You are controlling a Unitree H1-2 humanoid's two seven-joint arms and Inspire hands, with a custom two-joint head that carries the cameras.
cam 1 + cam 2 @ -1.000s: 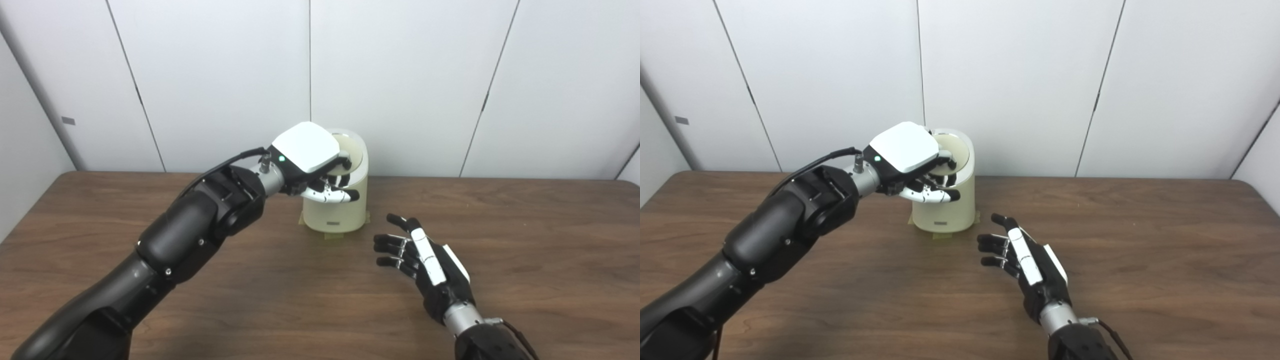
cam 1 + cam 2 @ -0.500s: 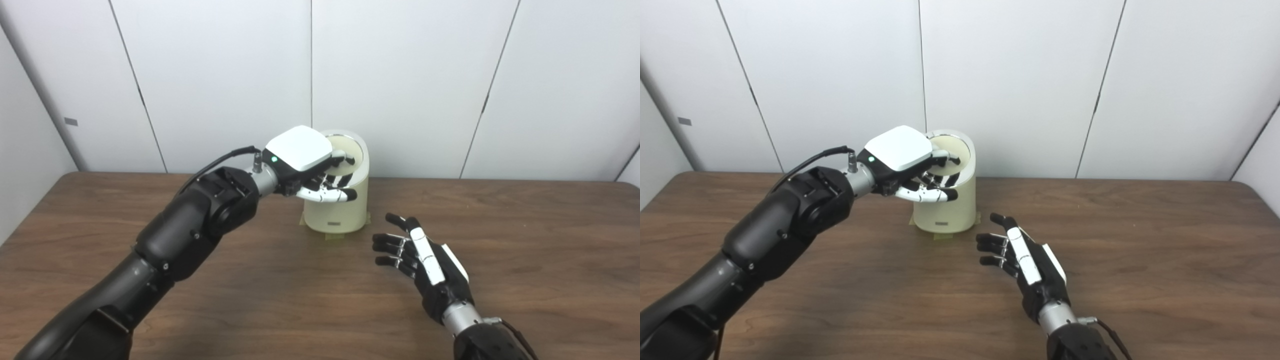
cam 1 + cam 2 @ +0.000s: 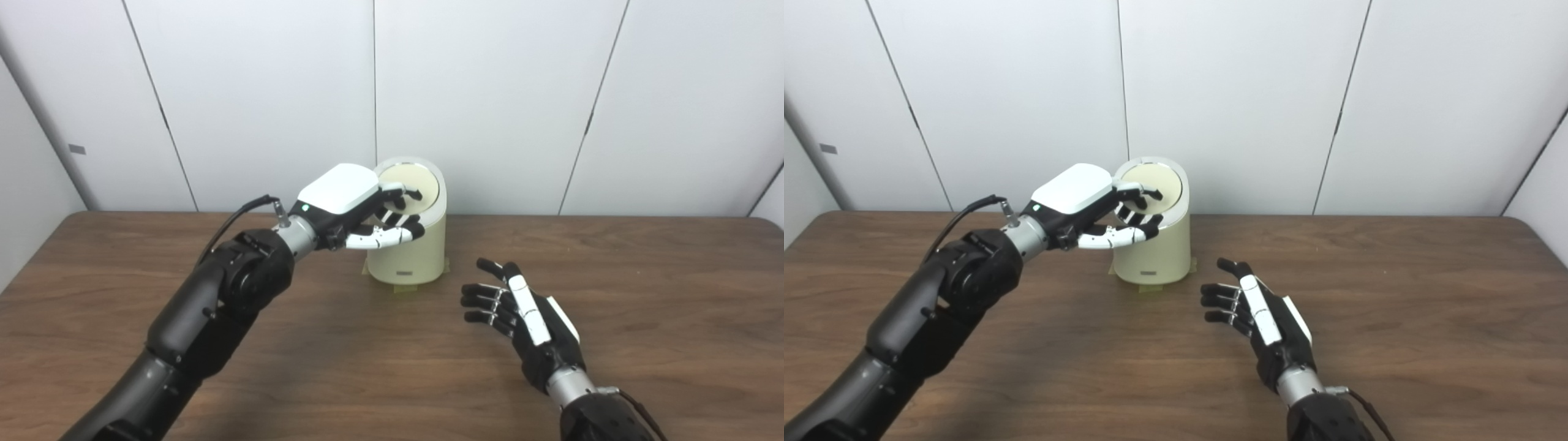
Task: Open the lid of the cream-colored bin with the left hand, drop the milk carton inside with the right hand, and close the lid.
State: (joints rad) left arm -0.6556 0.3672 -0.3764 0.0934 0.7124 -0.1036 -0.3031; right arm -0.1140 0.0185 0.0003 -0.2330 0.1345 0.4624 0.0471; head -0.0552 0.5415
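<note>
The cream-colored bin (image 3: 407, 254) stands at the back middle of the table, its round lid (image 3: 415, 187) lying shut and flat on top. My left hand (image 3: 352, 205) is open beside the bin's left top edge, fingers (image 3: 397, 215) spread over the rim, holding nothing. My right hand (image 3: 520, 315) is open and empty, well above the table to the right front of the bin. No milk carton shows in either view.
The brown wooden table (image 3: 643, 294) runs wide on both sides. White wall panels (image 3: 490, 92) stand right behind the bin. Tape (image 3: 397, 288) sticks out at the bin's foot.
The lid has gone from tilted open to lying shut. My left hand has drawn back to the left from the bin top. My right hand has barely moved.
</note>
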